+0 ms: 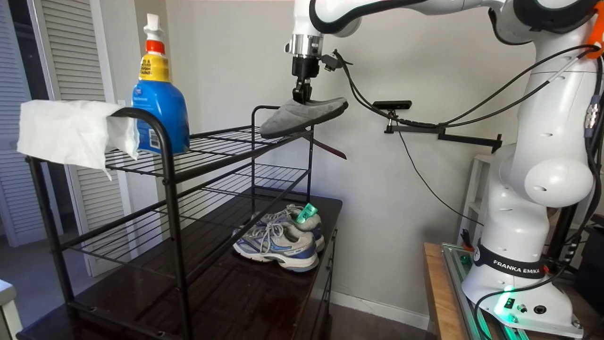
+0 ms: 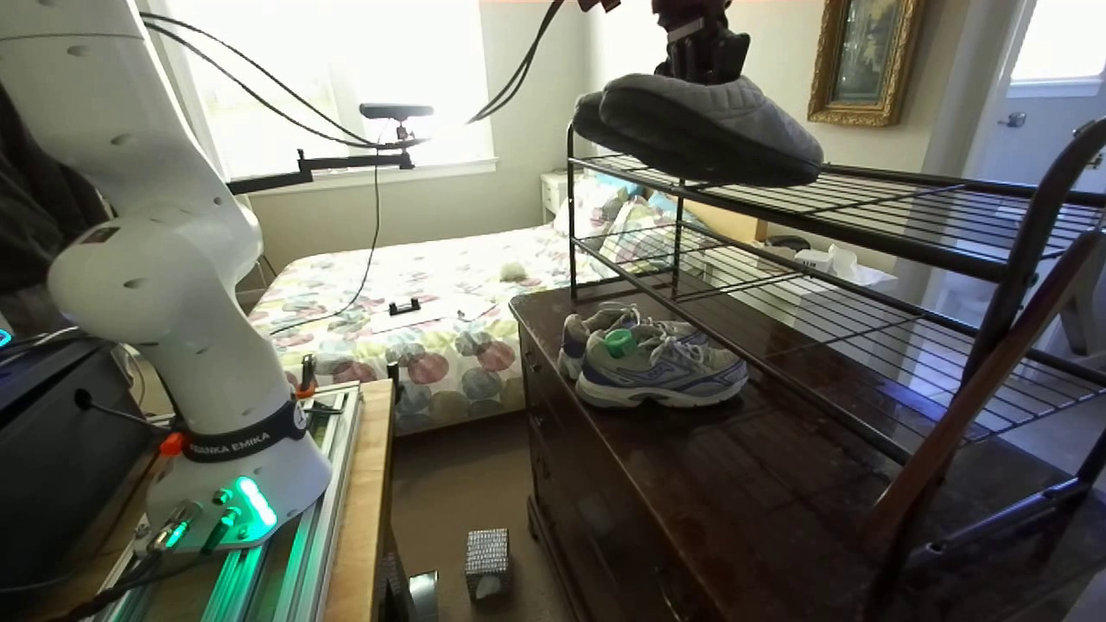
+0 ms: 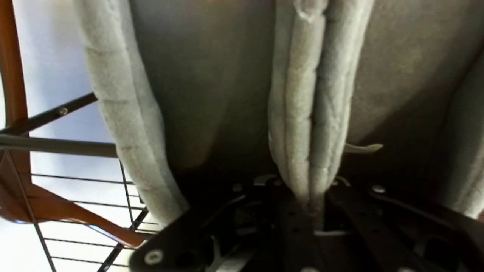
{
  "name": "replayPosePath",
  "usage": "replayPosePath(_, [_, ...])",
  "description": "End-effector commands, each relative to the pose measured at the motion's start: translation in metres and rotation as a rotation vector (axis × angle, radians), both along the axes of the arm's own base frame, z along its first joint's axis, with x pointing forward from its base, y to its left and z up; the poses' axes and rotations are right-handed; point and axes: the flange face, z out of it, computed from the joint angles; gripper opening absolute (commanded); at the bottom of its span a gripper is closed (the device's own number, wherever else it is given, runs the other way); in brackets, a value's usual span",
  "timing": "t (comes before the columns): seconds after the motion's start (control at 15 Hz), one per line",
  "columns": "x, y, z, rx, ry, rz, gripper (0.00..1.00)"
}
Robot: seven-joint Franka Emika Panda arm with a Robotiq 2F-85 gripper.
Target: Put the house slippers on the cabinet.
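Observation:
My gripper (image 1: 302, 97) is shut on the house slippers (image 1: 302, 118), which are grey, low and soft with dark soles. In the wrist view the two inner rims of the slippers (image 3: 298, 98) are pressed together between the fingers (image 3: 314, 207). In both exterior views the slippers (image 2: 708, 134) hang high, slightly tilted, at the level of the wire rack's top shelf near its end. I cannot tell whether they touch the rack. The dark brown glossy cabinet (image 1: 240, 302) stands below, and its top also shows in an exterior view (image 2: 691, 475).
A black wire rack (image 1: 172, 226) stands on the cabinet. Laced sneakers (image 1: 278, 245) with green accents sit at the cabinet's end. A blue spray bottle (image 1: 160, 113) and a white cloth (image 1: 71, 132) are at the rack's top. A brown wooden piece (image 2: 994, 380) leans by the rack.

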Motion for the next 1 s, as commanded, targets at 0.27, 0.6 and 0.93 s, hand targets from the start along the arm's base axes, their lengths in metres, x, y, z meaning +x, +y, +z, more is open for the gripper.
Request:
replayPosePath(0.27, [-0.052, -0.048, -0.007, 0.025, 0.051, 0.004, 0.03])
replayPosePath(0.6, [-0.046, -0.060, -0.006, 0.010, 0.044, -0.006, 0.11])
replayPosePath(0.93, [-0.053, -0.067, -0.006, -0.042, 0.086, 0.016, 0.03])
